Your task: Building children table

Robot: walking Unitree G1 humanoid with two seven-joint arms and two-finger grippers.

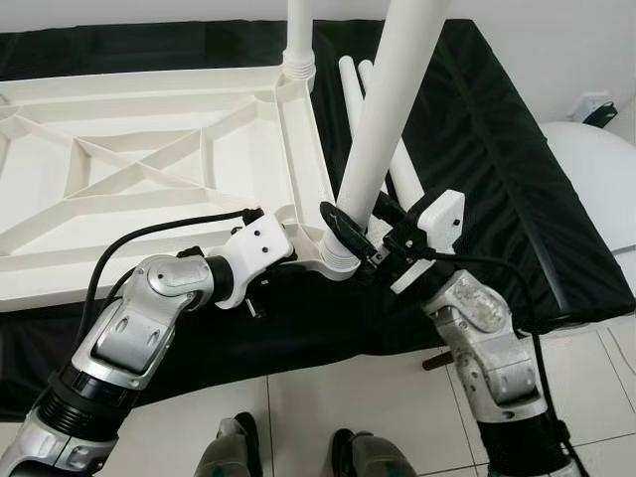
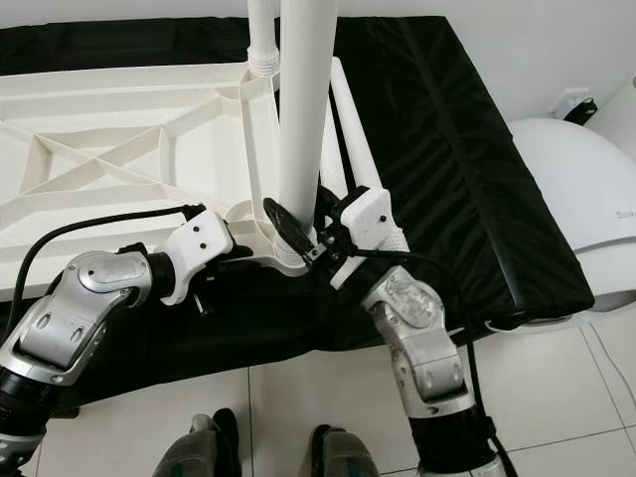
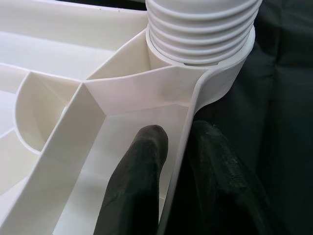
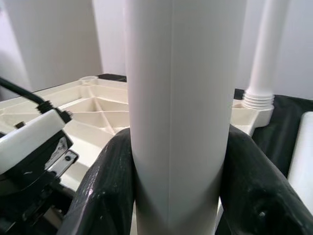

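Cut off and covered parts

The held leg (image 1: 390, 99) and the far-corner leg (image 1: 298, 35) both run out past the top edge. The tabletop (image 1: 119, 169) is cropped at the left edge. The loose legs (image 1: 350, 84) lie partly behind the held leg; there are two.

White plastic tabletop (image 1: 149, 169) lies upside down, ribbed underside up. One leg (image 1: 298, 35) stands upright in the 1 o'clock corner socket. Second leg (image 1: 383, 119) upright at the 5 o'clock corner socket. Two spare legs (image 1: 402, 174) lie flat at 3 o'clock.
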